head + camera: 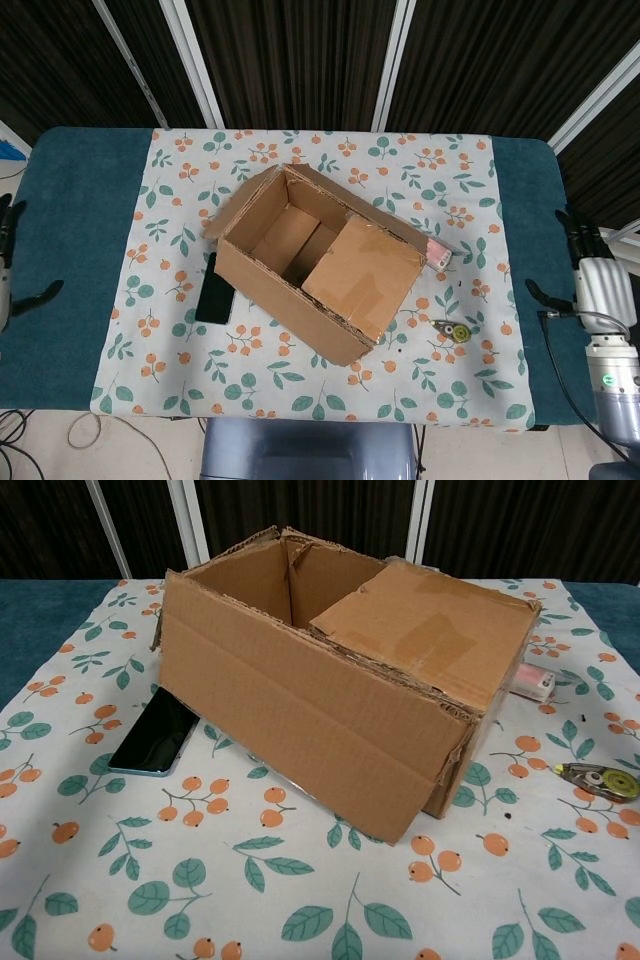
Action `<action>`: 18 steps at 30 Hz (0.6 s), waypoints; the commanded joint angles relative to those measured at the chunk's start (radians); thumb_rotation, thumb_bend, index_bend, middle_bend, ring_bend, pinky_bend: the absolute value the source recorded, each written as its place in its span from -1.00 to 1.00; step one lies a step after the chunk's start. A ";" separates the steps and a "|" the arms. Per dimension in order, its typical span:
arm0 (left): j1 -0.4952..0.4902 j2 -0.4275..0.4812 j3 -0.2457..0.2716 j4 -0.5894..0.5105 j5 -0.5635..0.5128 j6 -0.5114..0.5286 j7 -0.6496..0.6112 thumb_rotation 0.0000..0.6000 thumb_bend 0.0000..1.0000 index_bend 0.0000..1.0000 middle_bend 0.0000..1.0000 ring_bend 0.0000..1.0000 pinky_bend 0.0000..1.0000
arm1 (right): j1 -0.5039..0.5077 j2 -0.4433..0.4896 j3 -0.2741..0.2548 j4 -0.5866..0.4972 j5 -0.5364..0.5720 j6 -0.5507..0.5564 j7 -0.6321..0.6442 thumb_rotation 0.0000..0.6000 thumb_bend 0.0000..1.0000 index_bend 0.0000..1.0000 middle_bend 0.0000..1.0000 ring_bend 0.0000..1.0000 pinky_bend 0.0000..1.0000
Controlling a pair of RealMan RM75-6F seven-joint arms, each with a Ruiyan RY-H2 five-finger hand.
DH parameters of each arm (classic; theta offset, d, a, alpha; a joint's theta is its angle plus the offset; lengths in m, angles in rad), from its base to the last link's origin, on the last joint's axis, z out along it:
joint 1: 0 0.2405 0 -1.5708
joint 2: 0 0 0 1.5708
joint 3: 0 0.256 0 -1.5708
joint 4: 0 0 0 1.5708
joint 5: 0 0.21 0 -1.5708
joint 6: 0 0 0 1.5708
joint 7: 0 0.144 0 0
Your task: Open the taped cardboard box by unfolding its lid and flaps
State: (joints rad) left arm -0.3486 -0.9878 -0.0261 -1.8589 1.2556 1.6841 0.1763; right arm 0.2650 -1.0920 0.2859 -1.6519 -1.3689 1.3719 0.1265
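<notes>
The cardboard box [320,262] sits slanted in the middle of the floral cloth. Its left half gapes open, showing the inside [290,590]. One taped flap [362,270] lies flat over the right half; the same flap [425,630] shows in the chest view. The front flap [300,720] hangs down the near side. My left hand [12,275] is at the far left table edge, mostly cut off, holding nothing, thumb spread. My right hand [590,272] hovers at the right edge, fingers apart and empty. Both hands are well clear of the box.
A black phone [212,290] lies against the box's left front side, also seen as the phone [155,732]. A correction-tape roller [452,331] and a pink-white item [437,254] lie right of the box. The cloth [160,340] covers a teal table.
</notes>
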 commanded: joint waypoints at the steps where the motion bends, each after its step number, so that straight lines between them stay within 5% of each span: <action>1: 0.083 -0.086 0.017 0.088 0.029 0.064 -0.094 1.00 -0.83 -1.00 -1.00 -1.00 -0.93 | 0.059 0.042 0.028 -0.060 -0.003 -0.067 -0.036 1.00 -0.26 -1.00 -1.00 -1.00 -0.55; 9: 0.149 -0.166 -0.013 0.239 0.020 0.063 -0.203 1.00 -0.82 -1.00 -1.00 -1.00 -0.93 | 0.247 0.094 0.102 -0.168 0.009 -0.256 -0.142 1.00 0.27 -0.84 -0.92 -0.94 -0.55; 18: 0.168 -0.193 -0.039 0.290 0.042 0.017 -0.244 1.00 -0.82 -1.00 -1.00 -1.00 -0.93 | 0.477 0.008 0.114 -0.157 0.085 -0.479 -0.291 1.00 0.98 -0.62 -0.76 -0.82 -0.51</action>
State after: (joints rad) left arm -0.1829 -1.1794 -0.0626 -1.5713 1.2955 1.7041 -0.0652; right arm 0.6859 -1.0506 0.3982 -1.8185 -1.3194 0.9532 -0.1154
